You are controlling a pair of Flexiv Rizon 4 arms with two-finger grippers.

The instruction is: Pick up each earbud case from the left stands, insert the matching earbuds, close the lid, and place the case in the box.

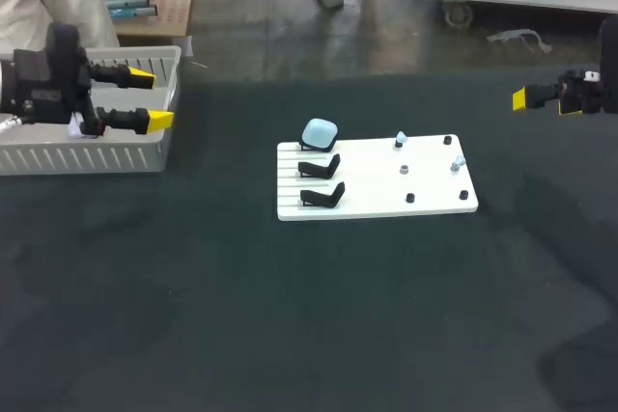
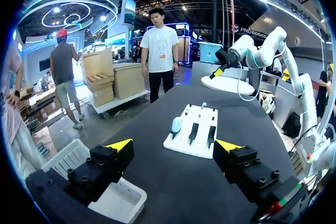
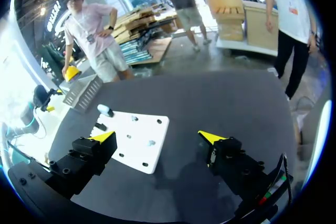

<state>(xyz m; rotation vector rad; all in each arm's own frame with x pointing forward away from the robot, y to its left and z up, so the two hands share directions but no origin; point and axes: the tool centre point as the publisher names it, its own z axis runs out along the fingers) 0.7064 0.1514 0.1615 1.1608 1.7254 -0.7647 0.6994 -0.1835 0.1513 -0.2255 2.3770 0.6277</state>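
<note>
At the surface's point(image 1: 290, 315) far left corner sits the box point(image 1: 97, 156), a pale slatted bin. Our left claw point(image 1: 147, 97) hangs over the box's right end, fingers wide apart and holding nothing. Under the claw there's a small pale item point(image 1: 75, 127) in the box, maybe a case, but it's too hidden to call.

Mid-surface lies a white board point(image 1: 377, 185). Three stands point(image 1: 321, 166) line the board's left edge. The far one carries a light blue earbud case point(image 1: 320, 134) with its lid down, and the two nearer black ones are bare. On the board's right half we see small dark pegs point(image 1: 410, 197) and two pale blue bits that look like earbuds point(image 1: 400, 140), one near the far edge and one near the right edge.

Our right claw point(image 3: 157, 137) is at the surface's far right edge, well apart from the board. Its fingers are spread and it grips nothing. The head view shows both of its yellow tips.
</note>
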